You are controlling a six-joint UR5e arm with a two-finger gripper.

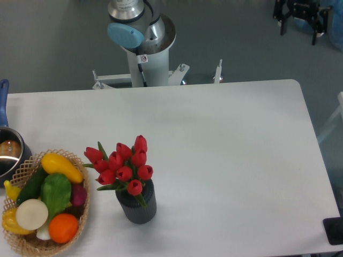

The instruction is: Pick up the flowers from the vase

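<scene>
The gripper and its jaws are partly in view at the picture's top right corner, the jaws open; of the rest of the arm only the base shows, beyond the table's far edge. The flowers stand in the vase near the front edge, with bare tabletop above, behind and to the right of them. To their left, close by, sits the wicker basket heaped with vegetables, and beyond it the steel pot at the table's left edge.

No text, brand or number can be read. A small white sticker with a red mark sits on the arm's base column, too small to read.
</scene>
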